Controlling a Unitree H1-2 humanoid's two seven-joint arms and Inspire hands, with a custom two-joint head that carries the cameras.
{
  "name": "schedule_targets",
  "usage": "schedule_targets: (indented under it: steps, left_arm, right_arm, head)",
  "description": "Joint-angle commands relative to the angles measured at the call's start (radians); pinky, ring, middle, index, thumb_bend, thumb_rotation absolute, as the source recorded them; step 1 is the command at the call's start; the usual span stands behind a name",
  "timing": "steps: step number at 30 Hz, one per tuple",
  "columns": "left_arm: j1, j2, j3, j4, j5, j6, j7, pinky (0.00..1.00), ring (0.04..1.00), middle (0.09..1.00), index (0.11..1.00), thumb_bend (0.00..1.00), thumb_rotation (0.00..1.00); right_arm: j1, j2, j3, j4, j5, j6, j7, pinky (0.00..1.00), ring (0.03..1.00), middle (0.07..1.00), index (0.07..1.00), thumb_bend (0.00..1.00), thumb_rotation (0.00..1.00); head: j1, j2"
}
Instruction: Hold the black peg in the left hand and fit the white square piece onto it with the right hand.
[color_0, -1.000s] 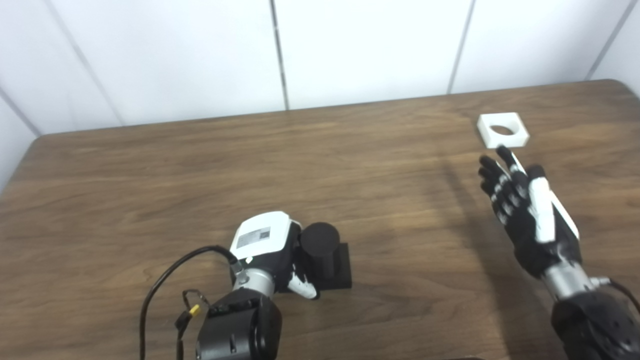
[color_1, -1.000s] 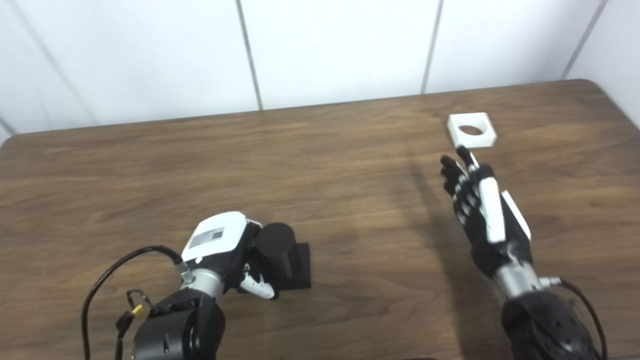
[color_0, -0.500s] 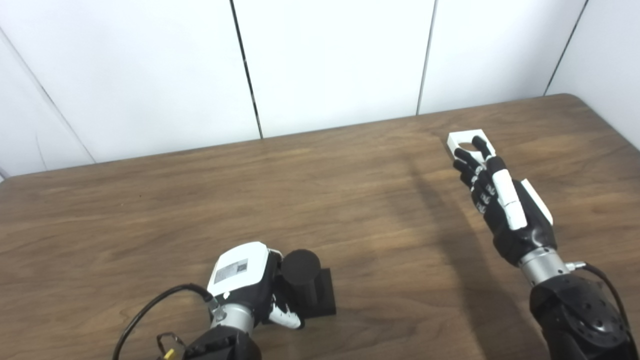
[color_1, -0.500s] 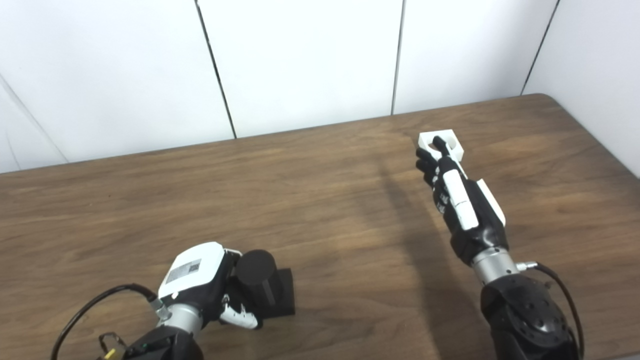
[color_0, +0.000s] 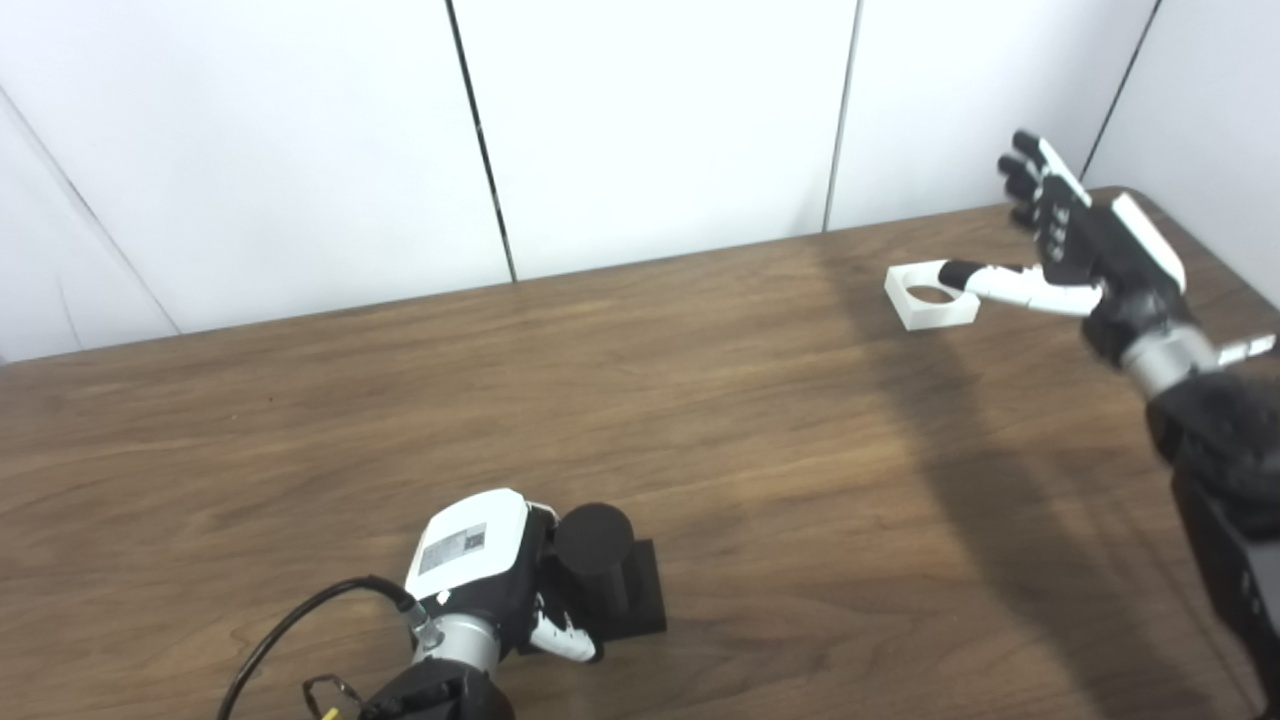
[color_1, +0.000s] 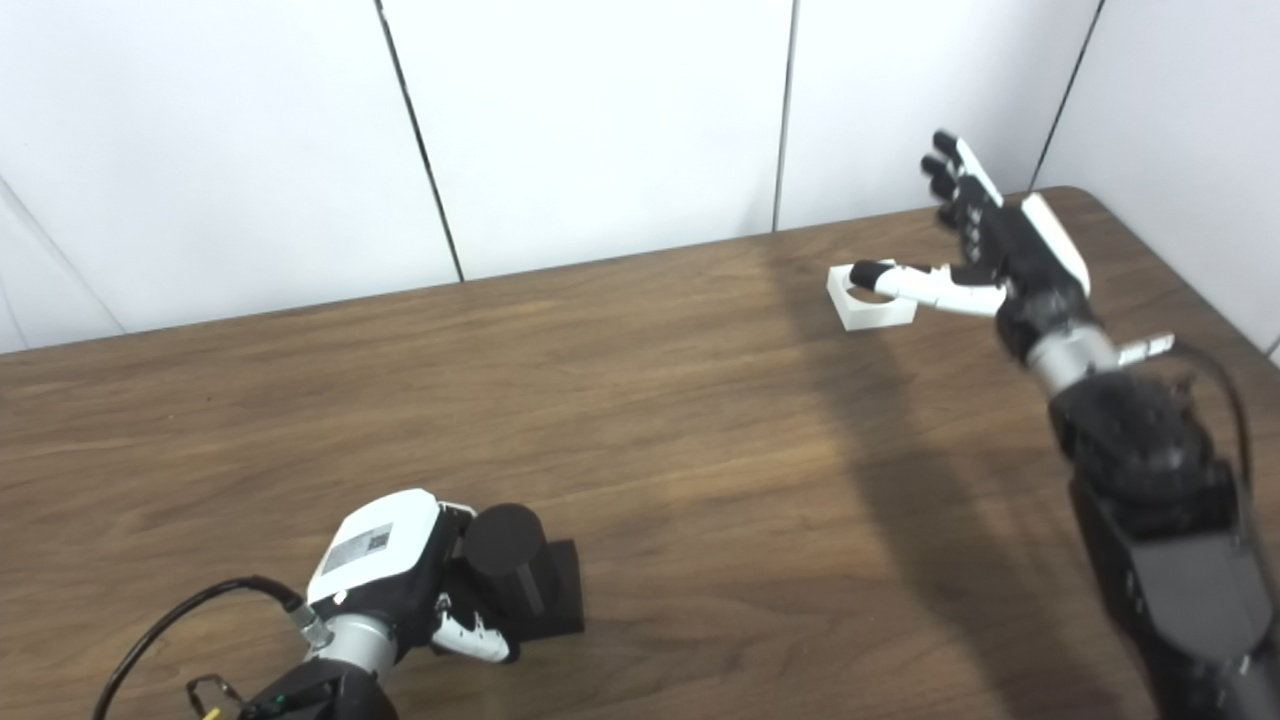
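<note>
Two robot hands show on my feed: nearest, the left robot hand is wrapped round the black peg, a matte cylinder standing upright on its square base on the wood-grain desk. Far right, the right robot hand is spread, thumb over the white square piece, which lies flat, round hole up.

We look down from two head cameras set side by side, facing the wall across the desk; both share the whole scene, the right view shifted slightly leftward.
</note>
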Motion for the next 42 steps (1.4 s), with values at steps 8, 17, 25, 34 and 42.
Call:
schedule_targets:
  steps: [8, 17, 25, 34, 42]
  left_arm:
    - [0.04, -0.02, -0.003, 0.028, -0.012, -0.018, -0.047, 0.93, 0.869, 0.795, 0.487, 0.52, 0.06]
    - [0.037, -0.016, 0.0, 0.038, -0.012, -0.021, -0.041, 0.92, 0.87, 0.804, 0.488, 0.52, 0.06]
    - [0.046, -0.024, -0.008, 0.037, -0.003, -0.02, -0.041, 0.92, 0.862, 0.794, 0.488, 0.52, 0.06]
    - [0.053, -0.03, -0.011, 0.039, -0.007, -0.015, -0.029, 0.91, 0.859, 0.791, 0.487, 0.52, 0.06]
    - [0.053, -0.031, -0.011, 0.042, -0.009, -0.014, -0.027, 0.92, 0.858, 0.787, 0.487, 0.52, 0.06]
  right_arm:
    - [-0.226, -0.276, 0.213, 0.216, -0.276, -0.025, 0.159, 0.89, 0.999, 1.0, 0.983, 1.0, 0.26]
    - [-0.435, -0.383, 0.501, 0.382, -0.576, -0.025, 0.383, 0.99, 1.0, 1.0, 0.989, 1.0, 0.15]
    - [-0.544, -0.342, 0.588, 0.495, -0.716, -0.041, 0.478, 1.0, 1.0, 1.0, 0.972, 1.0, 0.11]
    - [-0.584, -0.28, 0.618, 0.576, -0.79, -0.076, 0.502, 1.0, 1.0, 1.0, 0.949, 1.0, 0.16]
    - [-0.589, -0.223, 0.627, 0.622, -0.823, -0.097, 0.499, 1.0, 1.0, 1.0, 0.946, 1.0, 0.18]
  head:
    - [0.001, 0.002]
    - [-0.001, -0.005]
    - [0.001, -0.005]
    - [-0.001, -0.005]
    - [0.005, -0.004]
